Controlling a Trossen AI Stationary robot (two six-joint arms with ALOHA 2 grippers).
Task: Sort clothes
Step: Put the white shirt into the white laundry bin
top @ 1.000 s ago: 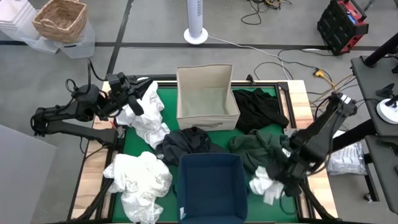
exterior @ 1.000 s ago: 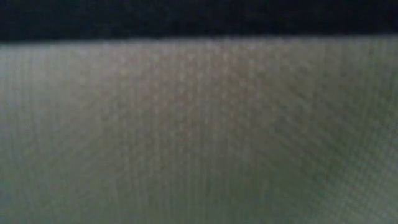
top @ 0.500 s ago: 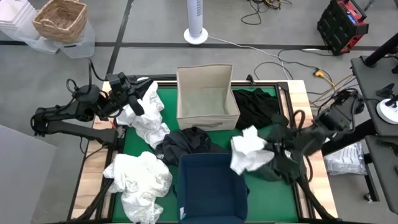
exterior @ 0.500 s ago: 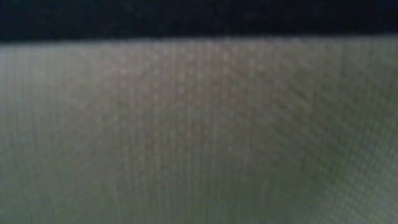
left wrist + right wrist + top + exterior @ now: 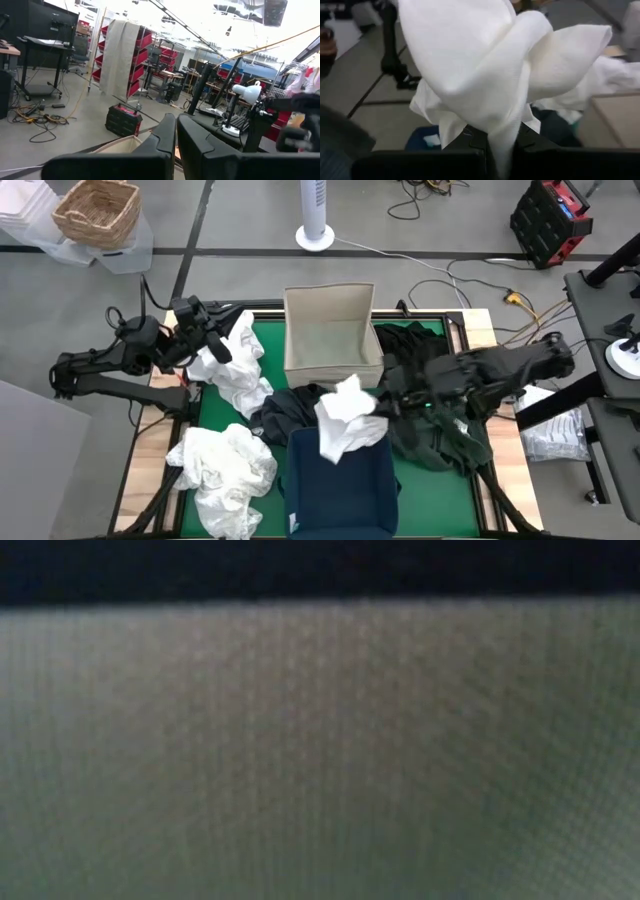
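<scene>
Clearly the right gripper (image 5: 385, 402) has its two dark fingers pinched tight on a crumpled white fabric garment (image 5: 345, 420), which hangs in the air between the beige fabric box (image 5: 331, 338) and the navy blue fabric bin (image 5: 340, 482), over the bin's far rim. To do this step well, I judge the arm should carry on until the whole bundle hangs inside the walls of the container meant for whites, then lower before letting go, so no trailing fold catches a rim or drapes onto the black garment (image 5: 300, 408) beside it. Half a second ago the same white piece hung farther to the right, over the dark olive green garment (image 5: 440, 438); a second ago it lay low near the table's right front corner. The left gripper (image 5: 215, 343) is shut and empty, unmoved beside a white garment (image 5: 238, 375) at the green table's (image 5: 225, 415) left edge. Another white heap (image 5: 225, 465) lies front left.
</scene>
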